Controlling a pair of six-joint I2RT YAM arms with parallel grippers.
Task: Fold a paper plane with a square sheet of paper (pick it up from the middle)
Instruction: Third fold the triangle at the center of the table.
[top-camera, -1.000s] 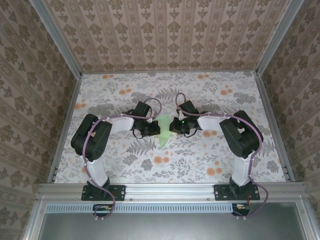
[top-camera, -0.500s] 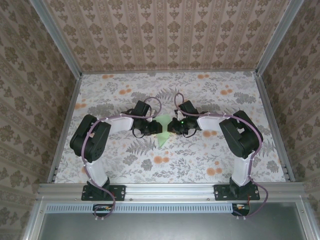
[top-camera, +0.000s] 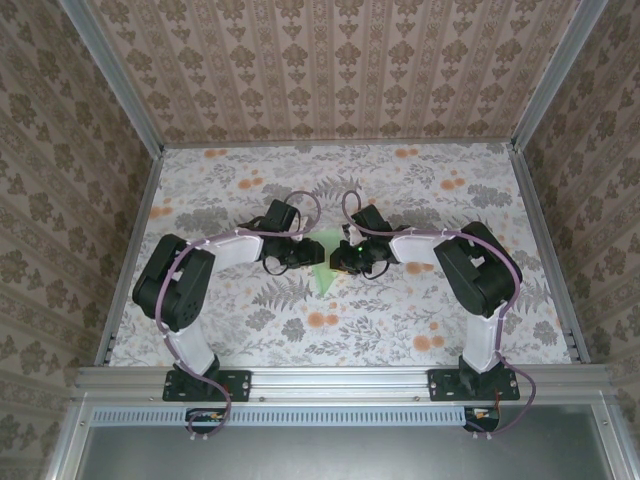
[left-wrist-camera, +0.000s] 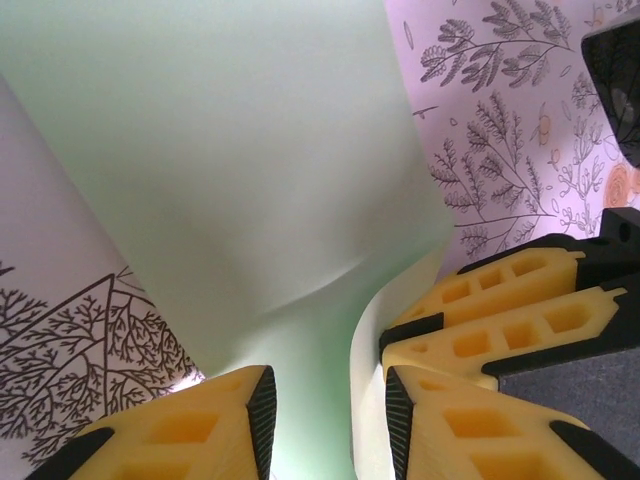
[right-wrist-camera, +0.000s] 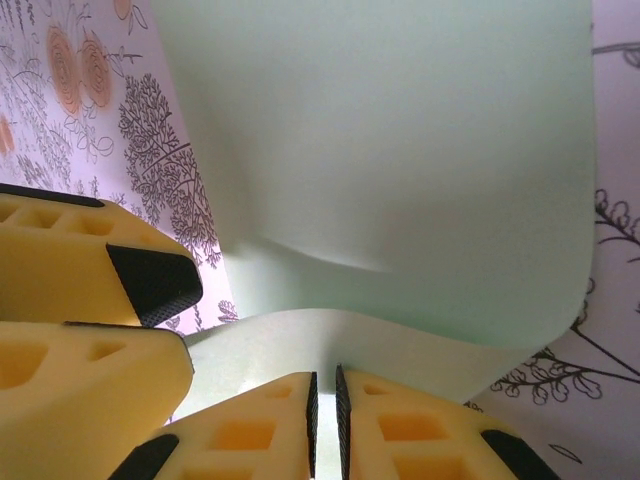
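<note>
The surface (top-camera: 420, 320) wears a flowery cloth. The left arm (top-camera: 175, 290) and the right arm (top-camera: 475, 275) both reach to its middle. The green paper (top-camera: 321, 272) lies there between them, one edge curled up. The left pincer (left-wrist-camera: 325, 390) has its fingers apart around that edge. The right pincer (right-wrist-camera: 325, 385) is slightly open around it.

The pale mint-green paper (top-camera: 321, 270) is lying near the middle of the floral tablecloth (top-camera: 400, 320), tapering to a point toward the near edge. It is plain and unmarked, and most of it is resting flat. One edge is curving up off the cloth in a soft bend, and a shallow wrinkle is showing across its surface just ahead of that bend.
</note>
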